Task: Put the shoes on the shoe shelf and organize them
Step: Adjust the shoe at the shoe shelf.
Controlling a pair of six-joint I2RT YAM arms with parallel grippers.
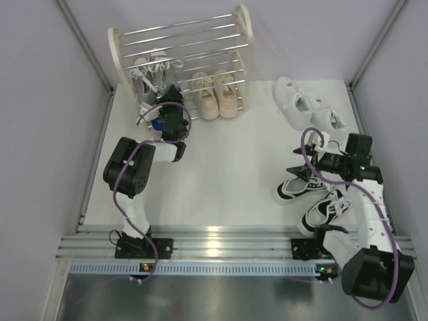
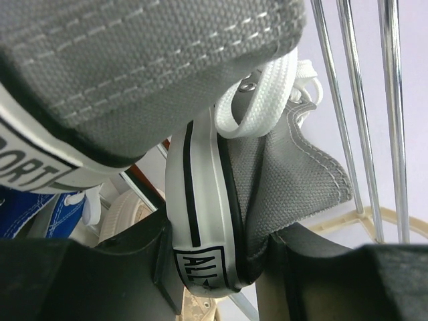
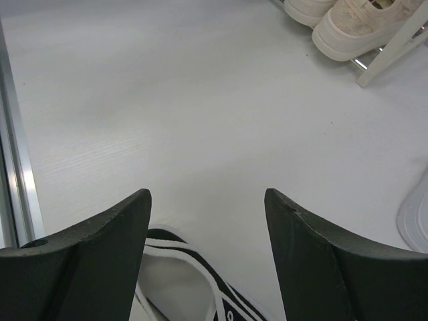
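My left gripper (image 2: 214, 264) is shut on the heel of a grey shoe (image 2: 281, 167) with a white sole, at the shoe shelf (image 1: 180, 50). A second grey shoe (image 2: 134, 60) fills the view above it. In the top view my left gripper (image 1: 167, 100) sits by the grey pair (image 1: 148, 75) on the shelf's left side. Beige shoes (image 1: 215, 93) stand on the low tier at the right. A blue shoe (image 2: 40, 210) lies under the left arm. My right gripper (image 3: 207, 200) is open just above a black-and-white shoe (image 3: 187, 281). Its mate (image 1: 328, 210) lies nearer.
Two white shoes (image 1: 304, 103) lie on the table at the back right, one showing at the right wrist view's edge (image 3: 418, 217). Chrome rods (image 2: 354, 107) of the shelf run close to the held shoe. Grey walls close in both sides.
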